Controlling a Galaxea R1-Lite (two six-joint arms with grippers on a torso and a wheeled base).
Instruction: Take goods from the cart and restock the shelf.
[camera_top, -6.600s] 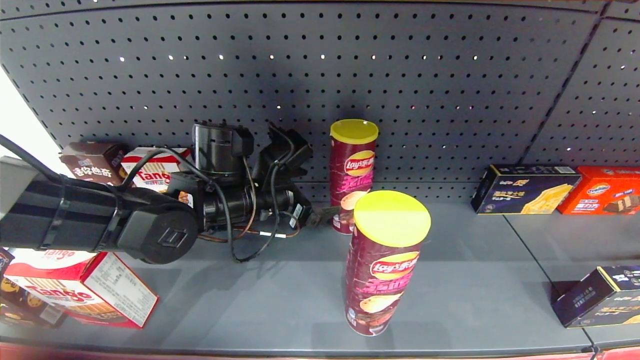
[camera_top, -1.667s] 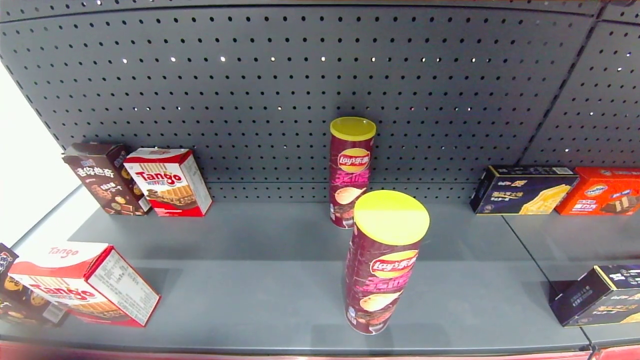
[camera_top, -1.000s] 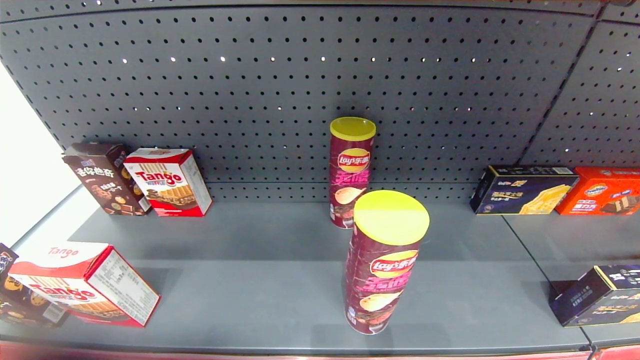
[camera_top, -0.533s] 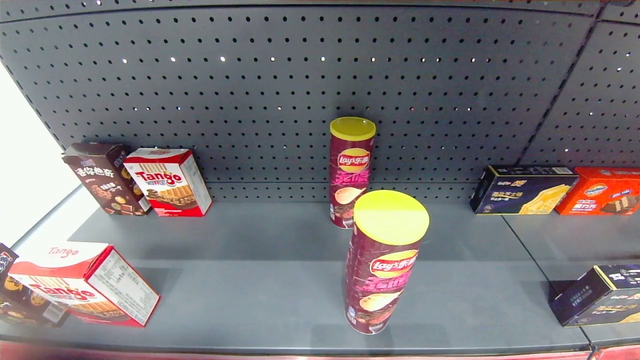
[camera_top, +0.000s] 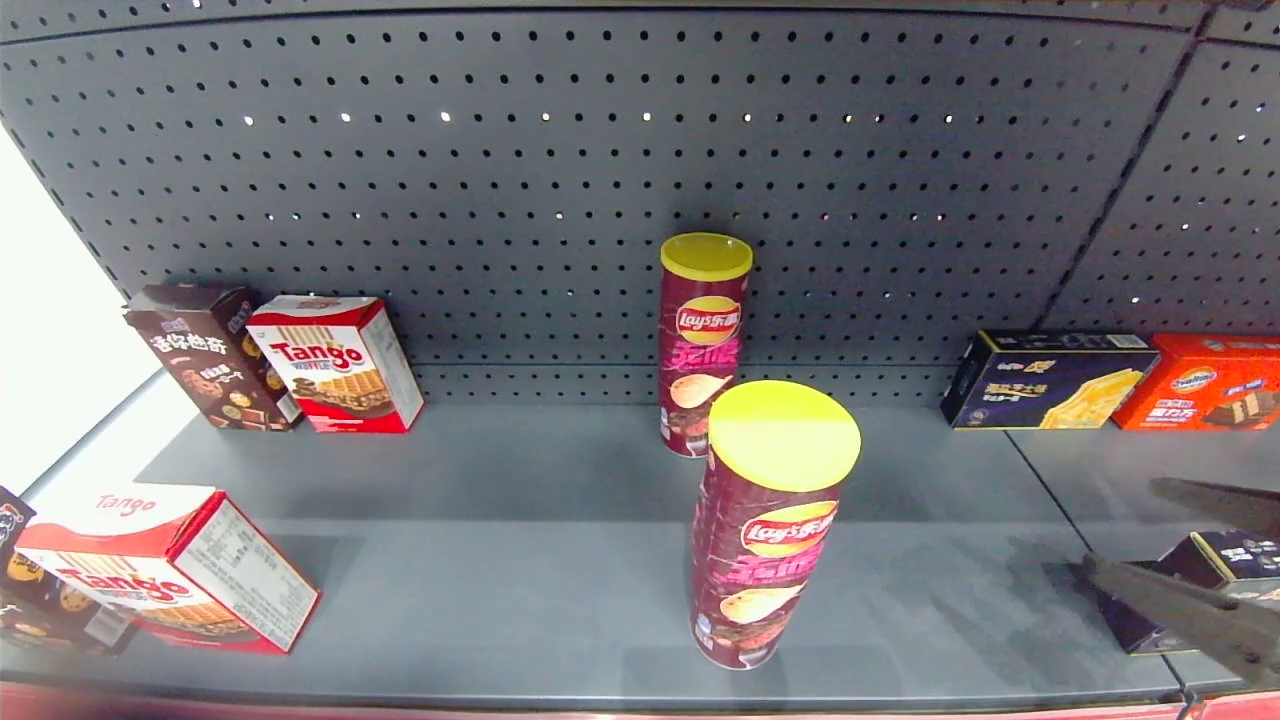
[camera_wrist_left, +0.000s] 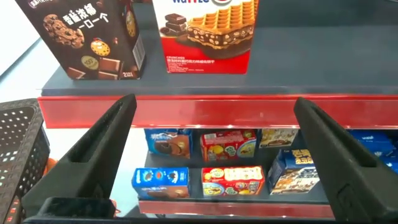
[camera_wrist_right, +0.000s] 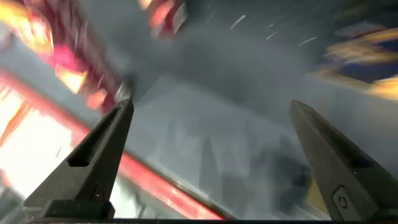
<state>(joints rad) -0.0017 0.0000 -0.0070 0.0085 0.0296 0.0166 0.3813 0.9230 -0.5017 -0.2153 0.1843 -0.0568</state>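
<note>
Two maroon chip cans with yellow lids stand upright on the grey shelf (camera_top: 480, 560): one near the front (camera_top: 768, 530), one at the back by the pegboard (camera_top: 703, 340). My right gripper (camera_top: 1120, 525) is at the shelf's lower right, open and empty, well right of the front can. In the right wrist view this gripper (camera_wrist_right: 211, 106) is spread wide over the grey shelf board. My left gripper (camera_wrist_left: 214, 102) is open and empty, below and in front of the shelf's red front edge (camera_wrist_left: 205, 112). A black mesh cart (camera_wrist_left: 18, 155) shows beside it.
Red wafer boxes (camera_top: 335, 362) (camera_top: 170, 565) and a brown cookie box (camera_top: 205, 355) stand at the left. A dark blue box (camera_top: 1050, 378) and an orange box (camera_top: 1200, 380) lie at the back right. Another dark box (camera_top: 1180, 585) sits just behind the right fingers. Lower shelves hold several snack boxes (camera_wrist_left: 230, 180).
My right gripper has come into the head view at the lower right, where half a second ago there was nothing. The left arm, at the back can 6.6 s ago, has withdrawn.
</note>
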